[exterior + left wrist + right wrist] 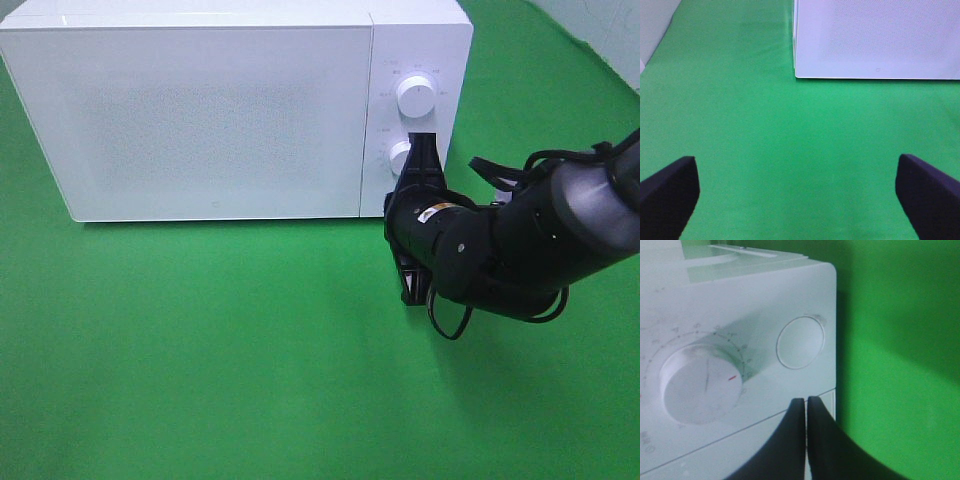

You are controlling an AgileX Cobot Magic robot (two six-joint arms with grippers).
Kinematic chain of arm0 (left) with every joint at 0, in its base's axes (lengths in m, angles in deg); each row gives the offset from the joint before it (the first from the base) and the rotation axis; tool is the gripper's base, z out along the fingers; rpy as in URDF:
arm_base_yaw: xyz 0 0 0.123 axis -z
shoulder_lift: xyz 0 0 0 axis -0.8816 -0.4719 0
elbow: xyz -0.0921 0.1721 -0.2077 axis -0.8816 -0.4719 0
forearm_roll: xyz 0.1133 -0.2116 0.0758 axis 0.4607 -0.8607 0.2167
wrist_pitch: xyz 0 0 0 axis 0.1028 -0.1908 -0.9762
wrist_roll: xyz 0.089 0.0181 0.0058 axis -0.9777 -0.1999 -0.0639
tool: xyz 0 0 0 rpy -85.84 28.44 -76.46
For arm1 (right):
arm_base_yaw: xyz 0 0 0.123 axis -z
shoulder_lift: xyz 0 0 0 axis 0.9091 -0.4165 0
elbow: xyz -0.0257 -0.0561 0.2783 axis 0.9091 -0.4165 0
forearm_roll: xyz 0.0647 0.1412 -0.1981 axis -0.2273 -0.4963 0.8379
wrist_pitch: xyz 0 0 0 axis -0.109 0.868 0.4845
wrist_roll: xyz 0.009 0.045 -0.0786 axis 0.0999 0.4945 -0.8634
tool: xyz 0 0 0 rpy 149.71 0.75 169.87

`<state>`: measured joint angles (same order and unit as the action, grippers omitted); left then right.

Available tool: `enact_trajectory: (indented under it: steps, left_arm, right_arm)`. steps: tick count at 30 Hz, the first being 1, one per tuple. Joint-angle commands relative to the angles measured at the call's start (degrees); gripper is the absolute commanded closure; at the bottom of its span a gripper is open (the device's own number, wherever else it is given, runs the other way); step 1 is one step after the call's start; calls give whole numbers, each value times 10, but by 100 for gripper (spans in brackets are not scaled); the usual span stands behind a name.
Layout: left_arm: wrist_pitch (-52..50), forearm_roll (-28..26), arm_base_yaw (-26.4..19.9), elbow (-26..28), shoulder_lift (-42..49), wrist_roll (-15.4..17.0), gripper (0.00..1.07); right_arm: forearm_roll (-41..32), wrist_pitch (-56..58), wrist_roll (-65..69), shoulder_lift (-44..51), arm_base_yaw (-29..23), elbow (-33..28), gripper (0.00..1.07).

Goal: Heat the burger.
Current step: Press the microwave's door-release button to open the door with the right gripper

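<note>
"Green cloth [200,350] fills the table, and I see no burger on it. How far along do you make us?"

"Late, I'd judge. The white microwave [220,120] sits at the far side with its door shut. So loading looks done, and I take the burger to be inside, though the frosted door shows me nothing. My right gripper [425,145] is at the control panel on the right, jaws pressed together, tips below the lower dial [400,158]. What's left, I reckon, is setting the time and letting it run."

"And your left gripper [795,167]?"

"Spread wide, holding nothing, over bare cloth on the near side of the microwave's left front corner. It's outside the high view."

"What can't you read?"

"Whether the tips touch the panel, because the arm covers that from above. On the right wrist view the markings blur, and a flat round button [800,343] beside the dial has no label I can make out."
</note>
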<state>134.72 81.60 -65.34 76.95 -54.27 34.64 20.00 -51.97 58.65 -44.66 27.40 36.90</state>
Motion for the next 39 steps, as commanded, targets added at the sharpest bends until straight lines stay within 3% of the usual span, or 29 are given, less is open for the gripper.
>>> enact_trajectory:
  steps: [1,24,39]
  left_arm:
    - [-3,-1,-2,-3,3,3,4]
    - [-3,-1,-2,-3,3,3,4]
    - [-3,-1,-2,-3,3,3,4]
  right_arm:
    - [7,10,-6,-16,14,22,107]
    - [2,11,-33,-64,46,79,107]
    - [2,-14,-44,-69,64,79,107]
